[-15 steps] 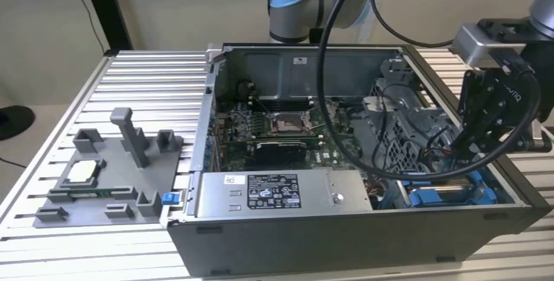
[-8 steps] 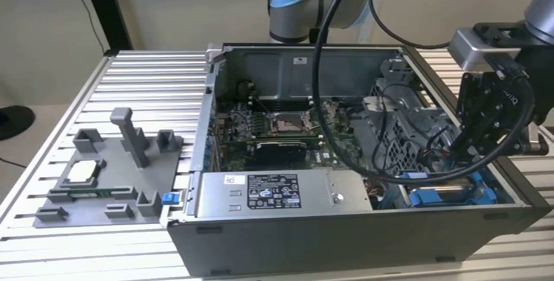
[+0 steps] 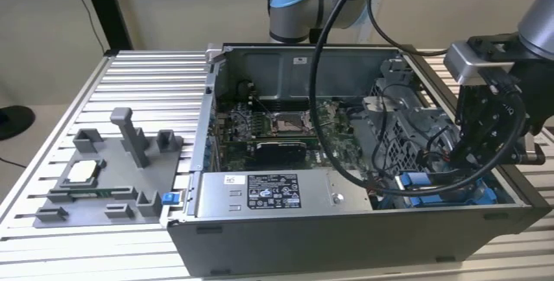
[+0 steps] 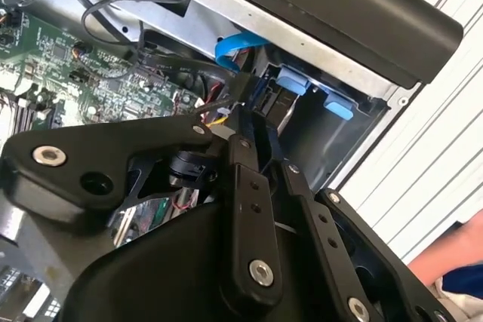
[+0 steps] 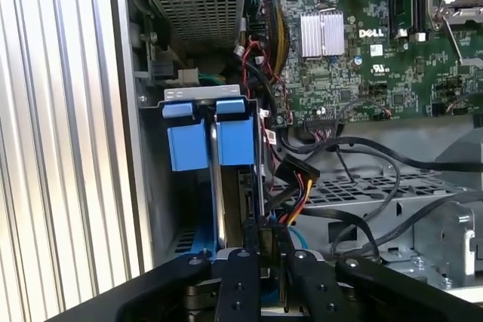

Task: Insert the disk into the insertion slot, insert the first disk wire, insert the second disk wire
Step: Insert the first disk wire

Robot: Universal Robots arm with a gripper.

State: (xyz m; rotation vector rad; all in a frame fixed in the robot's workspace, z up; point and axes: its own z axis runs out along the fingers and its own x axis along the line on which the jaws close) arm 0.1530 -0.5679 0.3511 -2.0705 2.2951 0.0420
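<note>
Pinching a black wire plug (image 5: pixel 272 262), my black hand (image 5: pixel 266 239) sits at the silver blue-framed disk (image 5: pixel 217 186) seated in the grey-blue plastic insertion slot (image 4: pixel 317 133).

A ribbed metal table (image 3: pixel 147 73) lies beneath the fingers (image 4: pixel 245 186) and spreads wide on every side of them, its pale slats catching a soft, even light. Behind the table, well apart from the fingers, rises a plain beige wall (image 3: pixel 191 8) with a dark upright post (image 3: pixel 106 8) before it. Farther from the fingers, toward the exterior view's left, a pale floor (image 3: pixel 26 145) bears a dark round foot (image 3: pixel 13 122).
</note>
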